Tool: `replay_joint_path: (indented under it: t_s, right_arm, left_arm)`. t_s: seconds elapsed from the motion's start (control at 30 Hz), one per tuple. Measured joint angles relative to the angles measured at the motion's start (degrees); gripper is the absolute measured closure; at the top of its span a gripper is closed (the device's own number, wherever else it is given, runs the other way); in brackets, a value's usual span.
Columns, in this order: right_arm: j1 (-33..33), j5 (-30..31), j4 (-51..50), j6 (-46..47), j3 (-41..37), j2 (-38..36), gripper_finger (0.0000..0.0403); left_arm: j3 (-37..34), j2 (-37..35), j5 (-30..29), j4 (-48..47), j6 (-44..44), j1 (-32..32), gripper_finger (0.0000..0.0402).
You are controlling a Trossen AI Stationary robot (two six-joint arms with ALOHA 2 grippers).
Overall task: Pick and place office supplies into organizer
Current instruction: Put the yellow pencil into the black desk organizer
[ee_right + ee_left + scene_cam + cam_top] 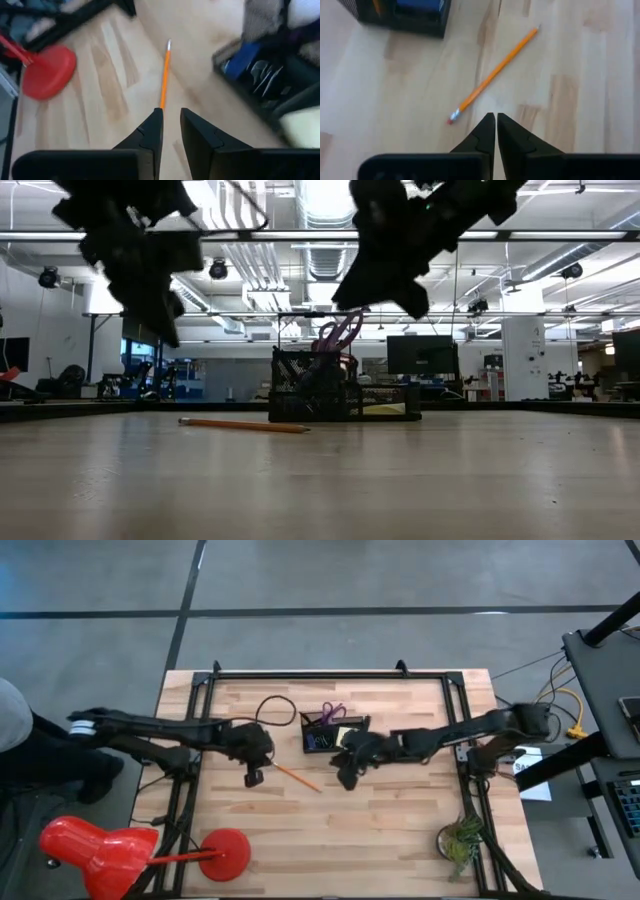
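High view: we see the orange pencil lying between our closed left end effector and slightly parted right end effector.

Two dark jointed arms; black tapered fingers (matte plastic).

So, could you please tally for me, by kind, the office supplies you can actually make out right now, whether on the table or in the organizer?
Orange pencil, on the table: 1
Purple-handled scissors, in the organizer: 1
Yellow sticky-note pad, in the organizer: 1
Total: 3; other organizer contents are too unclear to count.
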Motion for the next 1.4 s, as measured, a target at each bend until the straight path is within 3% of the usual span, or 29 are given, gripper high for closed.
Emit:
replay_joint_path:
  t_s: [0.1,0.27,0.53,0.87,1.4]
  right_arm:
    - [1.8,-1.1,-0.3,1.8,2.8,5.2,0.0344]
    - [3.6,-0.2,-1.2,-0.9,10.2,14.1,0.0344]
    - [4.3,1.8,-15.0,1.4,20.4,25.6,0.0344]
    - [5.4,4.4,-15.5,2.7,20.3,26.7,0.0344]
    - [5.9,3.4,-13.2,1.9,19.6,28.6,0.0344]
  left_arm:
    - [-4.5,-0.6,-1.4,3.7,0.9,-0.1,0.0399]
    - [-7.9,1.2,-2.8,5.7,11.9,-0.2,0.0398]
    - [-7.8,8.6,-3.0,9.6,15.8,-0.2,0.0398]
    - [-7.6,9.8,-3.1,10.4,15.9,-0.1,0.0398]
    - [-7.6,10.4,-4.7,13.6,15.6,0.0,0.0398]
